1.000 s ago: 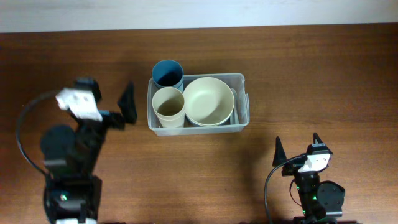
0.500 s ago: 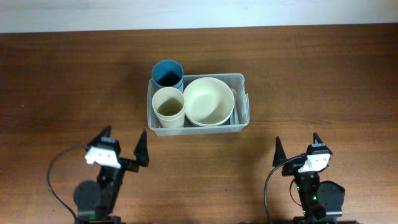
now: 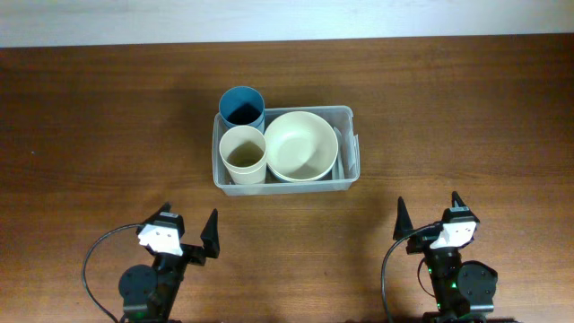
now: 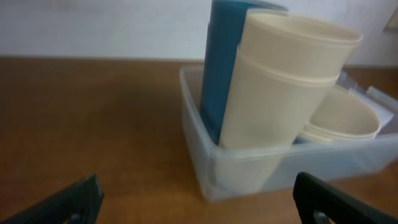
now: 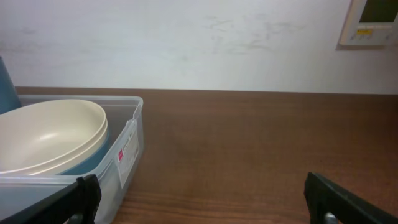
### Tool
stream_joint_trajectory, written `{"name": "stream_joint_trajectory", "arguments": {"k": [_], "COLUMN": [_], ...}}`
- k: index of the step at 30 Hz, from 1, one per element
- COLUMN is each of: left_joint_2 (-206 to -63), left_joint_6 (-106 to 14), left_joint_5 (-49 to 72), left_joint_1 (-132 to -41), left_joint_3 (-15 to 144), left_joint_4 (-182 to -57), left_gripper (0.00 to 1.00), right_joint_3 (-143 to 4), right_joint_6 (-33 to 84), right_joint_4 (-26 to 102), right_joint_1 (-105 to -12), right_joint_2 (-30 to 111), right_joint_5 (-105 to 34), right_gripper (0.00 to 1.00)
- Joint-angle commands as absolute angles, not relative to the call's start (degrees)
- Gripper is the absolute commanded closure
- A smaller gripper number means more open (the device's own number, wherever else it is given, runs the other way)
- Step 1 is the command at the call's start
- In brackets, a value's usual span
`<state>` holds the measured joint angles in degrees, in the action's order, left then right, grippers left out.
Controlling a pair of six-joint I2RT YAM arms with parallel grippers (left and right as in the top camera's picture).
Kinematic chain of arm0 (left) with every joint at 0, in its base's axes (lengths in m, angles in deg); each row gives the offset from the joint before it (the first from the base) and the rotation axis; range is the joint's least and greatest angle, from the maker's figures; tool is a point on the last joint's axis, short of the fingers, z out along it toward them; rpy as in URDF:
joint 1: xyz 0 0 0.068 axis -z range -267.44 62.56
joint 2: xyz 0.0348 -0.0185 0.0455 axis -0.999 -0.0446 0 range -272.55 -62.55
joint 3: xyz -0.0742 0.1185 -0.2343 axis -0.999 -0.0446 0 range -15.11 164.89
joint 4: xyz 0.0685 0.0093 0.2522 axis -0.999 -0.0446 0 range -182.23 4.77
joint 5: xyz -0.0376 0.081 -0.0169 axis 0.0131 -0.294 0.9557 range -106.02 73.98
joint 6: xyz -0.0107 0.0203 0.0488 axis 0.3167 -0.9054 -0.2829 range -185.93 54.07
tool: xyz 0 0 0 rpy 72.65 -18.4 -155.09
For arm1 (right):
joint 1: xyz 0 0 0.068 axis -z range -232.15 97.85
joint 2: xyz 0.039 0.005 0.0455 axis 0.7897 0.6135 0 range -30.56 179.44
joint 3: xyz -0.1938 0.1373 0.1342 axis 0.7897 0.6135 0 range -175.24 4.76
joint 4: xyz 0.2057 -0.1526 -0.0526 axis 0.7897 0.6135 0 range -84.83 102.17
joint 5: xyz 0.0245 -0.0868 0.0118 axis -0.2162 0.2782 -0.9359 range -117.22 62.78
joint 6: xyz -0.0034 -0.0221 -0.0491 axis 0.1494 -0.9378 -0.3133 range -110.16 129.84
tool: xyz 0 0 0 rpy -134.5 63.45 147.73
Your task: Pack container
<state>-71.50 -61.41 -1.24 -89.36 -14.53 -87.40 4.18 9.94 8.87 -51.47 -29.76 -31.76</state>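
Seeing container (image 3: 296, 186) on wood table (image 3: 466, 108), roughly centred left-to-right, toward the far side, long side facing both arms. Counting three items inside from overhead: blue cup (image 3: 242, 106) upright in far-left corner, cream cup (image 3: 243, 154) upright in near-left corner right against it, cream bowl (image 3: 300, 145) mouth-up filling the right part. Spotting via right wrist view what looks like a blue bowl (image 5: 87, 165) nested under the cream one, plus a white label (image 5: 126, 151) with a red mark on container's right end wall. Reading left gripper (image 3: 189, 217) as spread wide, nothing held, at near table edge, left-front of container and well apart from it. Same for right gripper (image 3: 429, 208): spread wide, empty, at near edge, right-front of container, well apart. Looking through left wrist camera: aimed at container's left end, with both cups rising well above the rim, cream in front of blue. Looking through right wrist camera: mostly bare table and white wall (image 5: 186, 43), container at frame left, wall panel (image 5: 370, 22) top right. Can't tell whether the cream bowl touches the cups.
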Motion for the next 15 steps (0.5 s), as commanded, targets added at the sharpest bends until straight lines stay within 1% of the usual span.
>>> {"name": "stream_joint_trajectory", "arguments": {"k": [1,6,15], "left_joint_2": [-68.4,-64.8,-62.8], "left_joint_6": [-64.3,-64.3,-64.2], "left_joint_5": [-1.4,-1.4,-0.9], "left_joint_1": [-90.3,-91.0,-90.9], "left_joint_3": [-14.6,-14.6,-14.6], "left_joint_4": [-88.7,-88.8,-88.8], "left_gripper": [0.00,0.00,0.00], "right_joint_3": [4.4,4.4,4.4], "right_joint_6": [10.1,10.1,10.1], "right_joint_4": [9.3,9.3,9.3], "right_joint_1": [-51.8,-51.8,-51.8], "right_joint_2": [-30.4,-30.4,-30.4], "right_joint_5": [-31.3,-31.3,-31.3], "right_gripper": [0.01,0.01,0.01]}}
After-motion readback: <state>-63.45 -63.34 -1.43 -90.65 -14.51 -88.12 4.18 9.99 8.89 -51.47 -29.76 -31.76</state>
